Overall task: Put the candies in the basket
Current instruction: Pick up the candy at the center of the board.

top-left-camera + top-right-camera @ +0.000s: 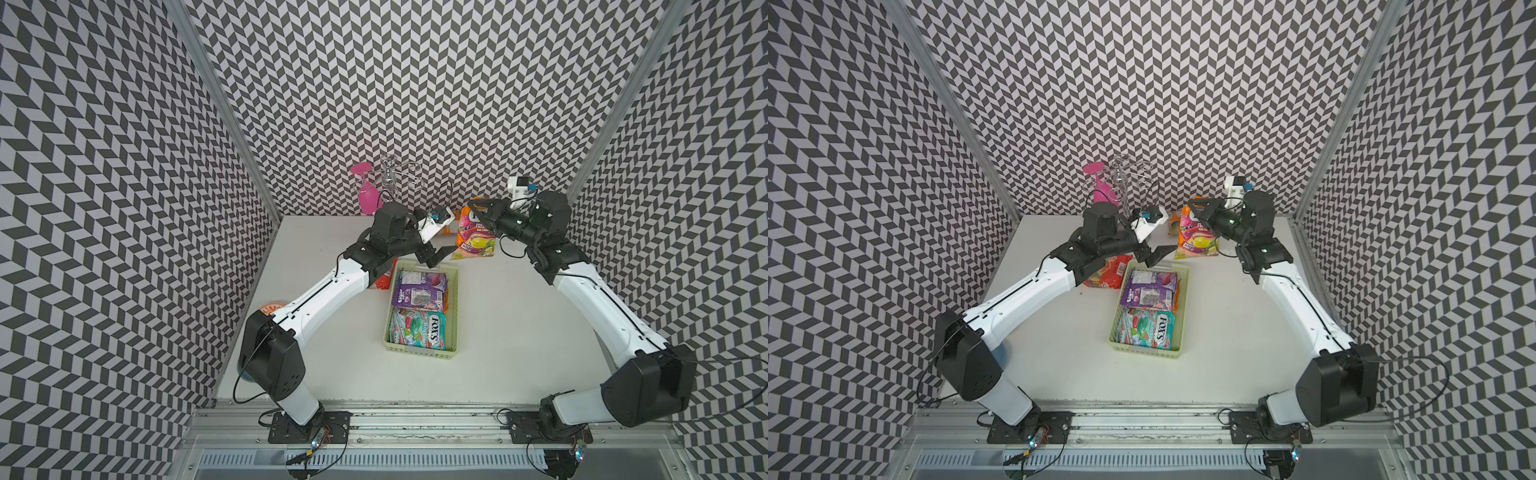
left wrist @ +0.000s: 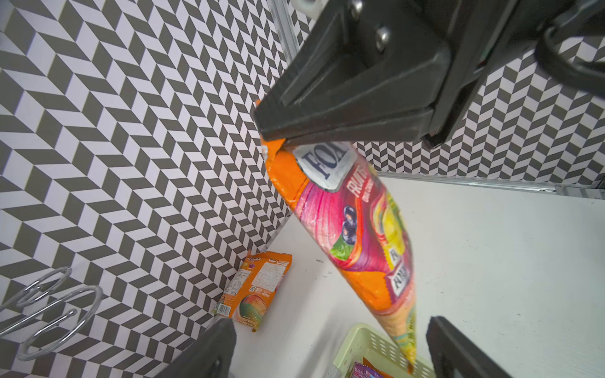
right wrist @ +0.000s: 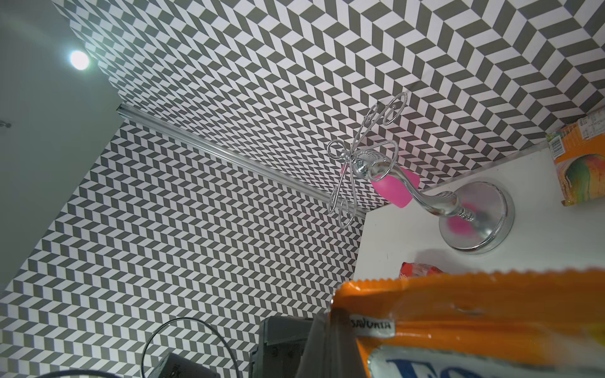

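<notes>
Right claw (image 1: 476,210): closed on the top seam of the large orange fruit-printed glossy candy bag (image 1: 473,239). The bag hangs from the claw, tilted, over the far part of the white tabletop (image 1: 519,332). It is just beyond the far right corner of the pale yellow-green perforated plastic basket (image 1: 419,353), not inside it. Cannot tell whether the bag's lower edge clears the tabletop.

Left claw (image 1: 441,257): jaws wide apart, nothing between them. It sits over the far end of the basket, near the bag's lower end; no contact visible.

Basket contents, seen in both top views:
- purple flat candy packet (image 1: 419,291) at the far end, lying flat
- orange packet edge (image 1: 445,297) showing from under the purple packet's right side
- teal flat candy packet (image 1: 417,328) at the near end, its far edge tucked under the purple one

Candies outside the basket:
- red glossy candy packet (image 1: 382,280) on the tabletop just left of the basket, partly under the left arm
- small orange candy packet (image 2: 255,288) at the foot of the back wall, well apart from the basket

Other items:
- chrome wire glass rack (image 1: 395,174) at the far left of the tabletop, with a pink glass (image 1: 368,195) hung upside down on it
- round orange-patterned plate (image 1: 272,308) at the left edge, mostly hidden by the left arm
</notes>
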Robot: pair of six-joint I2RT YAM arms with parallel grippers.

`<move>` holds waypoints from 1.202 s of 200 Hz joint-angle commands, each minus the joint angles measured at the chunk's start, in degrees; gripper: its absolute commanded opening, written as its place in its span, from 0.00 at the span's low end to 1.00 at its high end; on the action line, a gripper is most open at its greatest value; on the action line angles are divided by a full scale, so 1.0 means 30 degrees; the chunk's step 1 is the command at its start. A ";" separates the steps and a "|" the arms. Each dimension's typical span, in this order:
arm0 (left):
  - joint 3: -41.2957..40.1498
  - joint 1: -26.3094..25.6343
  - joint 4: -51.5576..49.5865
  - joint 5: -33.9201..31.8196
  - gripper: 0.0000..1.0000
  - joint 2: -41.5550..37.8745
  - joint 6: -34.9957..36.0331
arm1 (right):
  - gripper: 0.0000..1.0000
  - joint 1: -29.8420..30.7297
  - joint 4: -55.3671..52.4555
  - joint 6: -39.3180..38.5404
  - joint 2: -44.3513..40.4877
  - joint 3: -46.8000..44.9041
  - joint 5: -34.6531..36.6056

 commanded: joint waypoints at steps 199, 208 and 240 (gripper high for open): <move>0.2987 -0.0126 0.1176 0.0344 0.59 0.2509 -0.1359 | 0.00 0.0805 0.0800 -0.0274 -0.2098 0.0640 0.0362; 0.3096 -0.0104 0.1201 0.0401 0.60 0.2622 -0.1392 | 0.00 0.0805 0.0768 -0.0297 -0.2136 0.0650 0.0300; 0.3538 -0.0159 0.1080 0.1026 0.28 0.2873 -0.1653 | 0.00 0.0805 0.0605 -0.0368 -0.2292 0.0643 0.0325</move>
